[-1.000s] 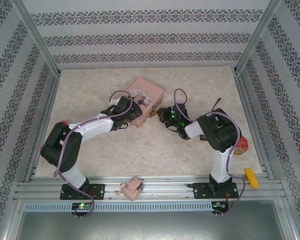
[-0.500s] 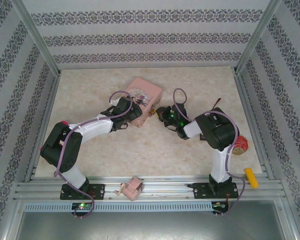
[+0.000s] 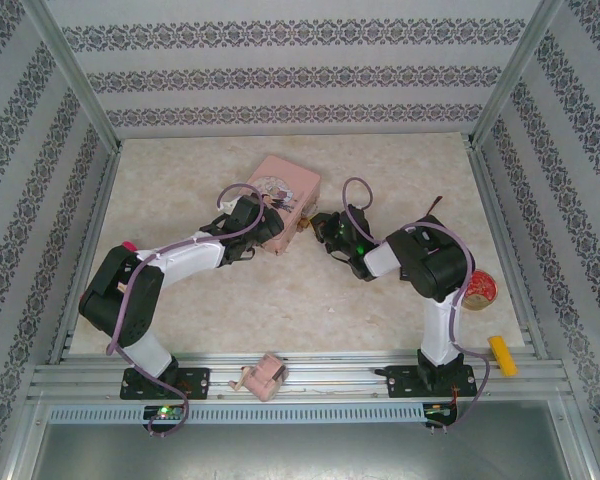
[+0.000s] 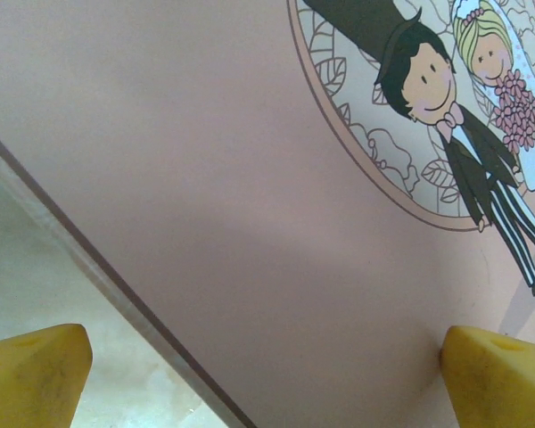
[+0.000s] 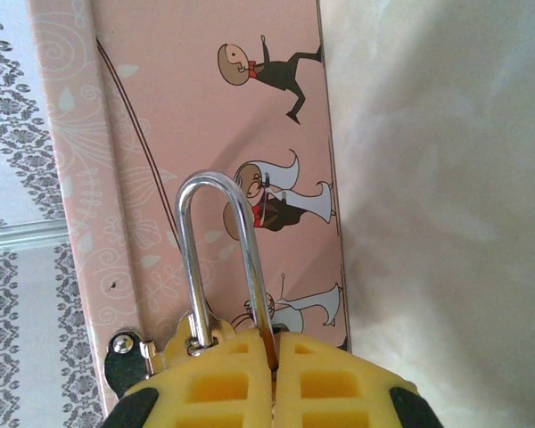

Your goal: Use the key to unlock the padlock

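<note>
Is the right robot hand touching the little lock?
Touching. In the right wrist view, the right hand has its yellow fingers shut around the padlock, whose silvery shackle sticks out above them.

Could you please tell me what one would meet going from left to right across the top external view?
Left arm → pink tin → right arm → reddish round roll → yellow block.

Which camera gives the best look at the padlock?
Right wrist: the padlock shackle stands sharp above the right pincer, against the pink tin. From top external it is too small to tell.
</note>
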You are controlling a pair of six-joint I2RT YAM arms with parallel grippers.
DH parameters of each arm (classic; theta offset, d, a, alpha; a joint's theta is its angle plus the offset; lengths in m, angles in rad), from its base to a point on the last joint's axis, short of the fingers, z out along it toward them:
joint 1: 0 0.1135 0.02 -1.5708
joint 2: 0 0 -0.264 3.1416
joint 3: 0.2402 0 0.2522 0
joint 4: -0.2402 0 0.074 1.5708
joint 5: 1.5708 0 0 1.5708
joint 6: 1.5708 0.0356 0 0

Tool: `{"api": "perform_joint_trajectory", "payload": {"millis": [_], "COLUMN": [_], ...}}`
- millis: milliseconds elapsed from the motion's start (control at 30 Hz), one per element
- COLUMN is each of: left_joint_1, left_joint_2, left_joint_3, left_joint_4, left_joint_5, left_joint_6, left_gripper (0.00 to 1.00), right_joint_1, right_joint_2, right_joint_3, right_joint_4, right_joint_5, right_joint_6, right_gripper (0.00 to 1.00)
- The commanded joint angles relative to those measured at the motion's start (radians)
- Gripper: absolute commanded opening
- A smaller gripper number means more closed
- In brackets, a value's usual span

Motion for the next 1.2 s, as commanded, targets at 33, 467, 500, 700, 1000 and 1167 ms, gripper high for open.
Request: {"api": "perform_joint_trajectory", "payload": {"millis": [33, 467, 500, 700, 1000, 1167], "left_joint_1": [-0.004, -0.003, -0.003, -0.004, -0.003, -0.002], "left_joint_2": [0.005, -0.013, -0.016, -0.015, -0.017, -0.021], "left_joint_3": [-0.051, -0.074, -0.077, -0.082, -0.081, -0.073], "left_joint_4": [-0.116, -0.103, -0.102, -0.096, -0.101, -0.11], "left_joint_5": [0.05, 0.054, 0.052, 0.053, 0.057, 0.048], "left_joint_6": [0.026, 0.023, 0.023, 0.017, 0.022, 0.029], "left_gripper": [0.99, 0.99, 0.99, 0.99, 0.99, 0.99], "right_joint_1": [0.014, -0.013, -0.016, -0.022, -0.011, -0.024], "right_joint_2": [0.023, 0.031, 0.028, 0.041, 0.036, 0.001], "right_joint_3": [0.032, 0.059, 0.055, 0.081, 0.126, 0.073], "right_joint_4": [0.061, 0.057, 0.057, 0.045, -0.01, -0.009], "right_joint_5": [0.071, 0.085, 0.089, 0.094, 0.086, 0.075], "right_joint_6": [0.008, -0.013, -0.021, -0.038, -0.076, -0.087], "right_gripper": [0.0, 0.0, 0.0, 0.0, 0.0, 0.0]}}
